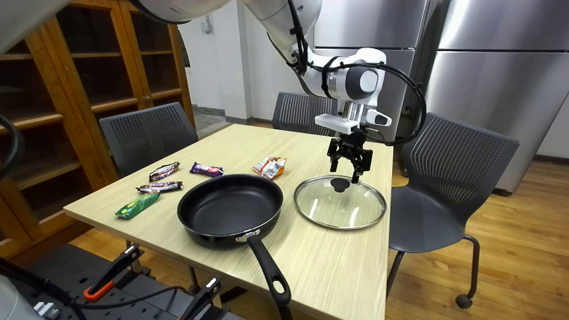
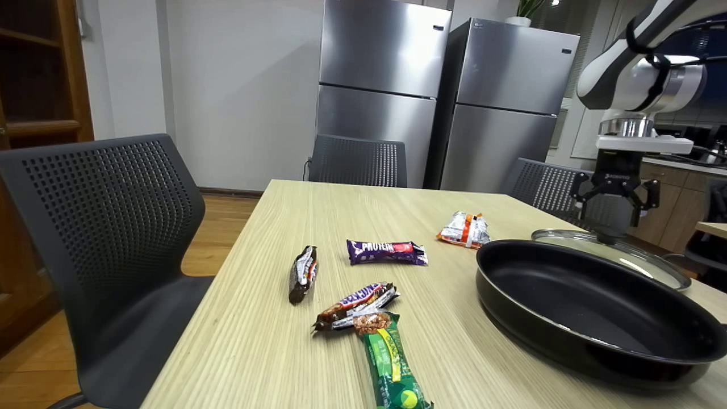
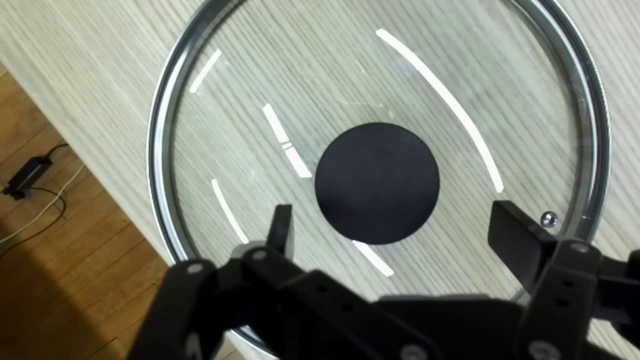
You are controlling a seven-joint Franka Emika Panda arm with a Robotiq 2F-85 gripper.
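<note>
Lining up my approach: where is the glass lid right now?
In an exterior view, the glass lid lies on the table, right of the black pan, beneath the open gripper.

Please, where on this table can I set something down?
The table is bare behind the purple protein bar and between the frying pan handle and glass lid. It's crowded around the Snickers bar and green bar and under the gripper.
</note>
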